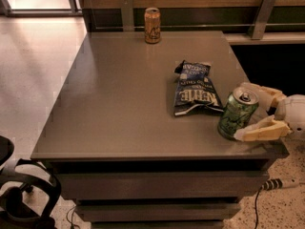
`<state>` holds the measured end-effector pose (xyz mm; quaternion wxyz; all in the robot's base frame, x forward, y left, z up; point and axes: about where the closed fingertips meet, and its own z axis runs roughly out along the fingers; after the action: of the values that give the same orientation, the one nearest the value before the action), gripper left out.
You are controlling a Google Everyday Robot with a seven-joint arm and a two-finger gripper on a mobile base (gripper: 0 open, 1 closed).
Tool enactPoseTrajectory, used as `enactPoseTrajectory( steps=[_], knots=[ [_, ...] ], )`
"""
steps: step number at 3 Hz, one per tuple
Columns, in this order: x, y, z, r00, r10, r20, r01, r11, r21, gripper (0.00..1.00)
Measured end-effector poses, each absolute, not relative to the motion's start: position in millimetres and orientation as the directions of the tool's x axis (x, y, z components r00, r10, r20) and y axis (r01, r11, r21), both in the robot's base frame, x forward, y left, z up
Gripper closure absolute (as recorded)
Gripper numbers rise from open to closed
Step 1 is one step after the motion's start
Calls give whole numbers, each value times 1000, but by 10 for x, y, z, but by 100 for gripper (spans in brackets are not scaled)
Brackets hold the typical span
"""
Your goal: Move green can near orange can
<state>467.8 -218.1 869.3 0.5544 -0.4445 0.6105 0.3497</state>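
The green can (pixel 237 113) stands upright near the table's front right corner. My gripper (pixel 240 111) reaches in from the right and is open around it. One pale finger (pixel 261 130) lies along the can's near side and the other finger (pixel 261 92) is behind its far side. The can still rests on the table. The orange can (pixel 152 25) stands upright at the far edge of the table, well away from the green can.
A blue crinkled chip bag (pixel 194 88) lies flat just left of the green can. The grey table (pixel 119 109) ends at a wooden wall with metal brackets (pixel 127 12) at the back. A black chair base (pixel 19 194) is on the floor at lower left.
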Motion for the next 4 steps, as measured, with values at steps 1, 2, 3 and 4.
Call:
enactPoseTrajectory(
  steps=[1,2,3,4],
  knots=[
    [4681,-2157,8707,12,-155,-988,-932,356,-67,43],
    [4685,-2134,8710,13,-155,-988,-934,352,-67,65],
    [4689,-2111,8715,14,-155,-988,-935,347,-68,89],
    [4691,-2091,8719,15,-155,-988,-936,344,-68,100]
  ],
)
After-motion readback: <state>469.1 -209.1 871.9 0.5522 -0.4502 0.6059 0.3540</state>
